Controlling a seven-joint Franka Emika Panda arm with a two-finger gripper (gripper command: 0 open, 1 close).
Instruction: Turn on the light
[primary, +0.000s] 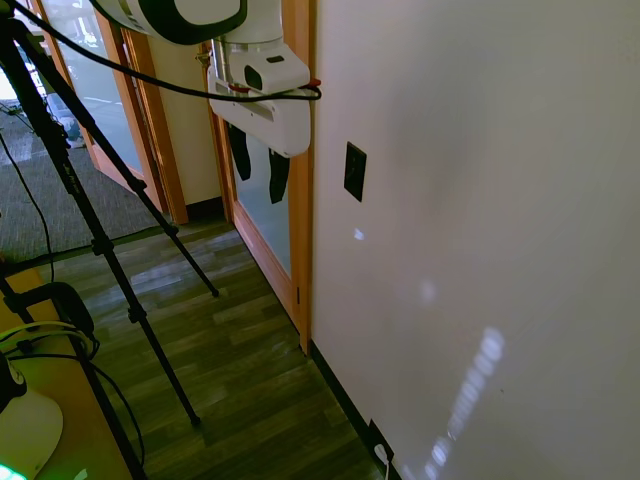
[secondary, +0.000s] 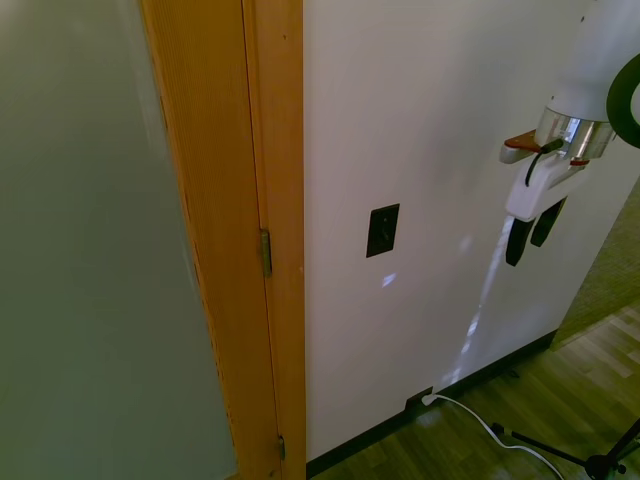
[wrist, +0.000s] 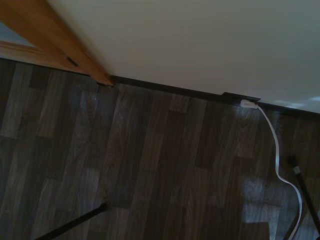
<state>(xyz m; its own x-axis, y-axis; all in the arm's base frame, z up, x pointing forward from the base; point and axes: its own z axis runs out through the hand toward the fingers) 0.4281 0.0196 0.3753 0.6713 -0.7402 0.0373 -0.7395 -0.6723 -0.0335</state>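
The light itself is out of view. Its switch (primary: 354, 171) (secondary: 383, 230) is a small black upright plate on the white wall, just beside the wooden door frame. My gripper (primary: 260, 187) (secondary: 527, 253) hangs in the air with its black fingers pointing down at the floor. The fingers stand apart with nothing between them. It is well off the wall and about level with the switch, not touching it. The wrist view shows only floor and the foot of the wall, not the switch.
A wooden door frame (primary: 298, 200) (secondary: 270, 240) with a frosted glass panel borders the wall. Low on the baseboard a black outlet plate (primary: 378, 440) (secondary: 418, 402) (wrist: 240, 97) holds a white plug (wrist: 248, 104) whose cord trails over the wood floor.
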